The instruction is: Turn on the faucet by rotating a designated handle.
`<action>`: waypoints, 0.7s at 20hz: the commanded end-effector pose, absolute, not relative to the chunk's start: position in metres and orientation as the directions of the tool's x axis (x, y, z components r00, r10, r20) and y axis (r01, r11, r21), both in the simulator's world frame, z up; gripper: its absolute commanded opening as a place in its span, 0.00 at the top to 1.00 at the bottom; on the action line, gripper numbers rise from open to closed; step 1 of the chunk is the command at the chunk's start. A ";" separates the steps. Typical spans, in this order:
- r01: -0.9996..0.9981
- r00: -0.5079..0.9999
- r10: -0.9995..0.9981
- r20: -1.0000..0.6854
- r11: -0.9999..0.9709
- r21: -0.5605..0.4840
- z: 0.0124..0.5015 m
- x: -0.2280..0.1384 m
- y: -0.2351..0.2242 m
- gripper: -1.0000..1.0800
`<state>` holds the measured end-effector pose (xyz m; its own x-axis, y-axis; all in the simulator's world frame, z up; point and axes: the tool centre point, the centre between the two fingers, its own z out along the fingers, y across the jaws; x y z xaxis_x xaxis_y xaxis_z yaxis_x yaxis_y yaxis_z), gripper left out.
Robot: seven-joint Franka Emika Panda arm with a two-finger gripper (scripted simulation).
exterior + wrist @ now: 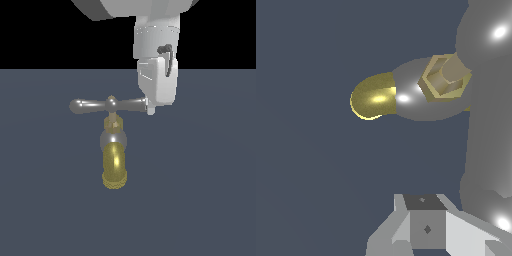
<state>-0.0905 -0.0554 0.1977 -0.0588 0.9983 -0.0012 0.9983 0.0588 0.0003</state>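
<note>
The faucet [114,150] stands in the middle of the exterior view, its golden-brass spout [114,169] curving toward the camera below a silver-grey round body and a brass stem. The silver-grey handle [92,105] lies level across the top. My white gripper [151,108] hangs down at the handle's end on the exterior view's right, its tip touching or just beside that end. In the wrist view the spout [373,97], the brass nut [443,77] and the handle [488,120] show close up. One finger [426,227] sits next to the handle's bulbous end. The jaw opening is not visible.
The faucet rests on a flat, dark blue-grey floor [45,210] that stretches to a black background. The arm's white wrist [156,35] comes down from above on the exterior view's right.
</note>
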 end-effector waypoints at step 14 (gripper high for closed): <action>0.998 -0.062 0.998 0.000 0.062 0.000 0.197 -0.048 -0.058 1.00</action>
